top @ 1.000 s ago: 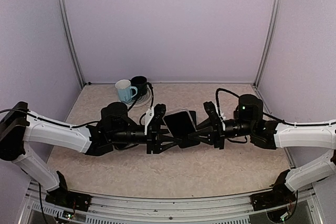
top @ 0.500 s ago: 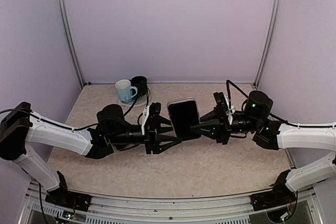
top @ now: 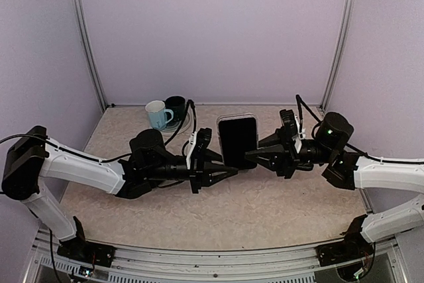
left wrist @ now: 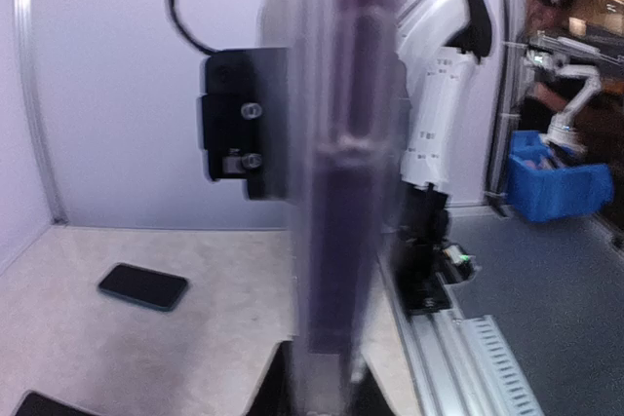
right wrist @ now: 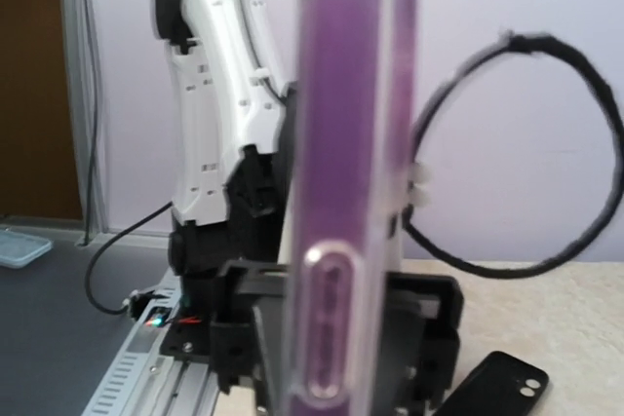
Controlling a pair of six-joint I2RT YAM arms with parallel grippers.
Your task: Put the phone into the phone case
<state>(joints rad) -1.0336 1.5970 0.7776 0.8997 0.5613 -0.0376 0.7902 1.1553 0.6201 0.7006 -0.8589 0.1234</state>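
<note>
Top external view, nearest first: the left pincer (top: 232,171), spread wide a moment ago, has drawn narrow onto the lower left corner of the phone (top: 237,139). The right pincer (top: 250,157) stays clamped on its lower right edge, so the phone, tilted a second ago, now stands upright in the air above the bench (top: 265,210). Edge-on in the wrist views it shows a clear, purple-tinted phone case (right wrist: 351,192) around its rim, so it looks seated or nearly so, and the two-sided hold probably serves to press the corners home; farthest back stand a pale mug (top: 156,114) and a black mug (top: 176,105).
</note>
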